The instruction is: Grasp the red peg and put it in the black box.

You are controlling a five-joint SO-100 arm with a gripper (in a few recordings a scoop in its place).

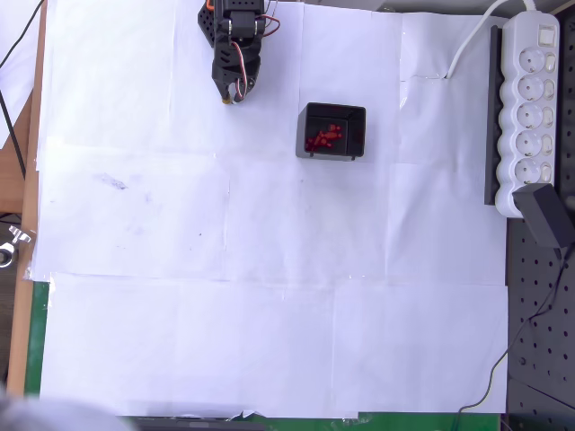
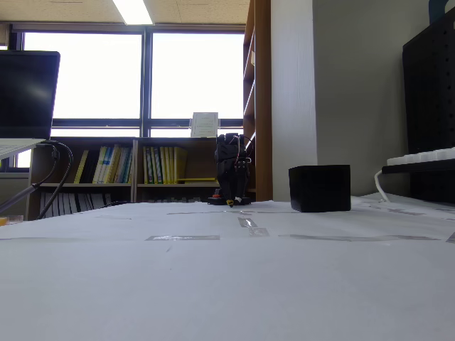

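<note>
The black box (image 1: 358,135) stands on the white paper right of centre at the back, with a bunch of small red pegs (image 1: 323,137) lying inside it. In the fixed view the black box (image 2: 320,188) is a dark cube to the right of the arm, its inside hidden. My gripper (image 1: 231,97) hangs at the back edge of the paper, left of the box and well apart from it. Its fingers point toward the front and meet at the tips, with nothing visible between them. In the fixed view my gripper (image 2: 232,201) points down at the paper. A single loose red peg is out of view.
A white power strip (image 1: 530,108) with a long black strip (image 1: 491,117) beside it lies along the right edge, and a black adapter (image 1: 548,215) sits at its near end. White paper sheets (image 1: 269,296) cover the table. A wooden edge (image 1: 25,233) runs down the left.
</note>
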